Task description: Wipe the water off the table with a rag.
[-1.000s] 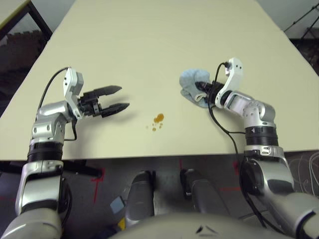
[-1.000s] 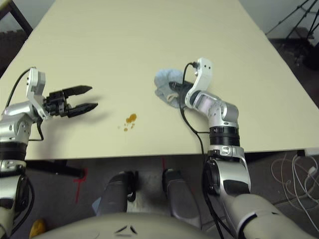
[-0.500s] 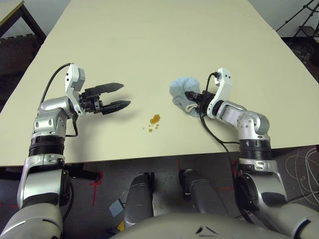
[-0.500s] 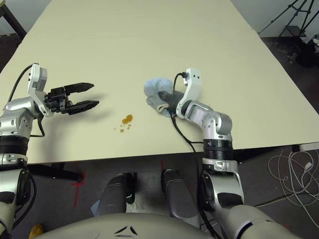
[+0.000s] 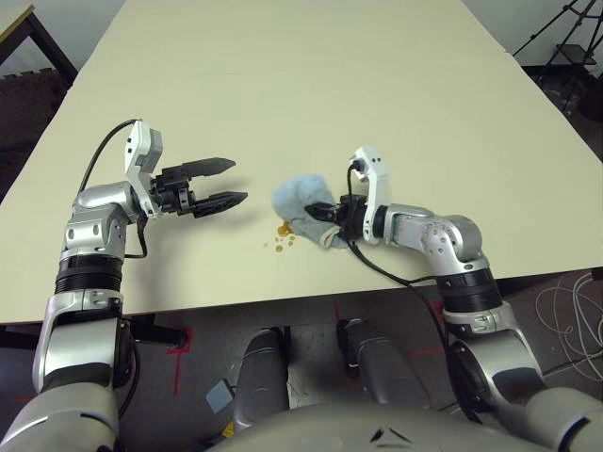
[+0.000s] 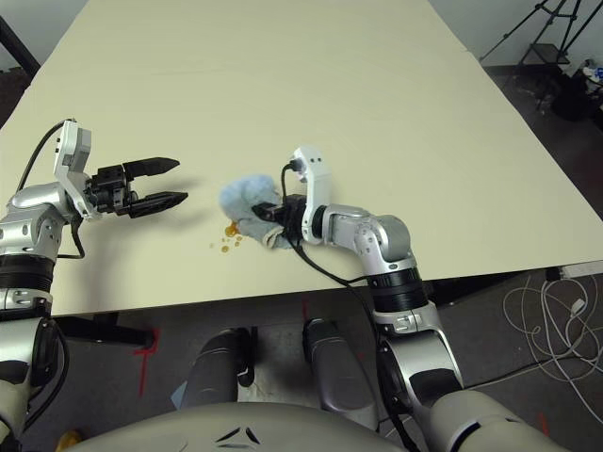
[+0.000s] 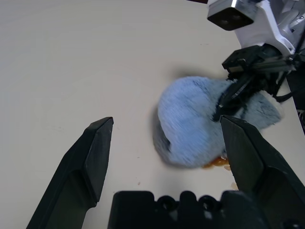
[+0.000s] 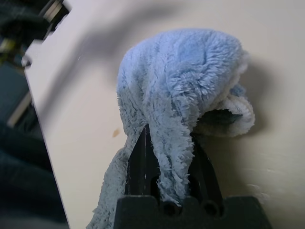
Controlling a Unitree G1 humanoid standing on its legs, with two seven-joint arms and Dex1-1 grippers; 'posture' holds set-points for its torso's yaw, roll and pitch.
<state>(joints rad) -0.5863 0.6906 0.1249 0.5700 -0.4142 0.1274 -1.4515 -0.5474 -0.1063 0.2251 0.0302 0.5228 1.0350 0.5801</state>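
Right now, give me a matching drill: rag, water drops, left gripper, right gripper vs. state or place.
Things:
1. rag
2. water drops
3. left gripper
4. right gripper

States:
A. fingers open, nothing between them, above the table
B. amber, at the rag's near edge
C. fingers shut on cloth
D. bunched, blue-grey, pinched

Pairs: 1-D, 2-B, 3-A, 4-C

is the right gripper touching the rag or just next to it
Touching. In the right wrist view the right gripper has its two black fingers shut on a fold of the rag, with cloth pinched between them.
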